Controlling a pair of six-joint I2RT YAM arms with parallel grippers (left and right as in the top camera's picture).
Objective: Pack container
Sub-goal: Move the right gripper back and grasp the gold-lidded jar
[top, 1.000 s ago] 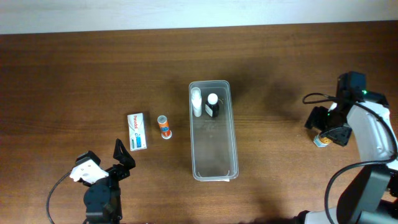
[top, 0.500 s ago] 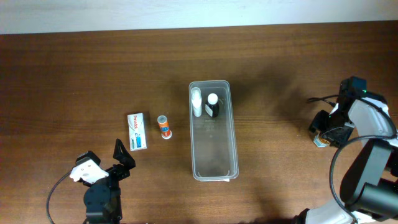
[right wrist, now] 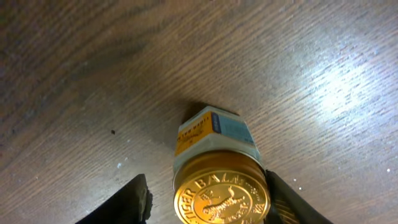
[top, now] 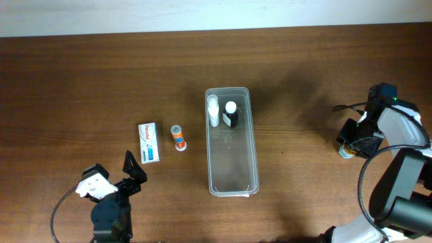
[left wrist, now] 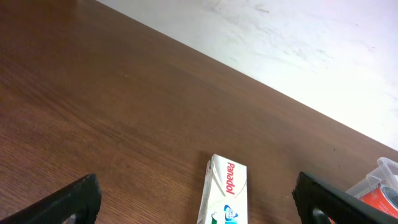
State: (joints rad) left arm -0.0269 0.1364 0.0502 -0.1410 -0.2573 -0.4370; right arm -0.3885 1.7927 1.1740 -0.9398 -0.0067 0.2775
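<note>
The container [top: 233, 177], a long clear plastic tub, stands at the table's middle. A white bottle [top: 213, 111] and a dark bottle with a white cap [top: 231, 115] lie in its far end. My right gripper [top: 351, 145] is at the far right, open around a gold-lidded Tiger Balm jar [right wrist: 221, 186]. Its right finger is against the jar and its left finger [right wrist: 134, 199] stands a little off it. My left gripper [top: 135, 174] is open and empty at the front left, just short of a white Panadol box [left wrist: 225, 193].
A small orange-labelled bottle [top: 178, 137] lies between the Panadol box [top: 149, 142] and the tub. The right arm's cable [top: 347, 106] trails over the table behind the right gripper. The table's far edge meets a white wall.
My right gripper has shifted slightly toward the near right and settled over the jar. The left arm, tub and other items have not moved.
</note>
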